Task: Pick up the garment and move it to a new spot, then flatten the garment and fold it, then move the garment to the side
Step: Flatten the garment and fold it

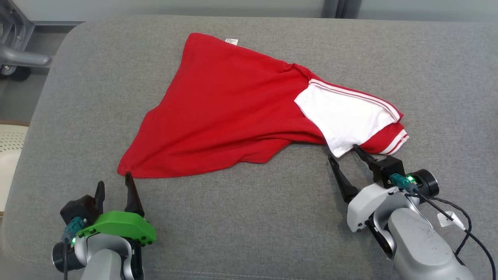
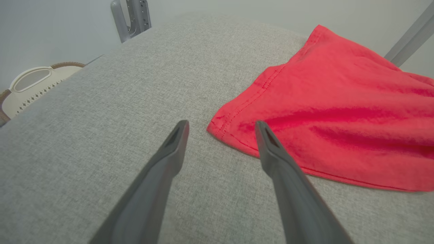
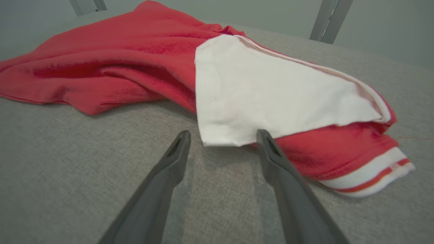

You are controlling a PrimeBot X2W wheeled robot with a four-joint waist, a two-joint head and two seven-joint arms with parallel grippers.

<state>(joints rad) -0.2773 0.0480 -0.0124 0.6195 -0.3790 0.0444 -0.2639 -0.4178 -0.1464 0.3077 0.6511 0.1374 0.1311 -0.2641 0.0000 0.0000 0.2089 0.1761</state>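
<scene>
A red-and-white cloth shirt (image 1: 233,112) lies mid-frame on a grey fabric table (image 1: 249,217). The left pincer (image 1: 114,179) and right pincer (image 1: 342,151) are both spread.

Soft even light, faint shadow under garment (image 3: 118,67), warped edges

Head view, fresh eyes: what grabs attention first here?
The red garment lies sprawled and unfolded across the middle of the grey padded surface, with a white panel at its right end. Both grippers sit open at its near edge: the left gripper by the lower-left corner, the right gripper by the white panel's tip.
</scene>
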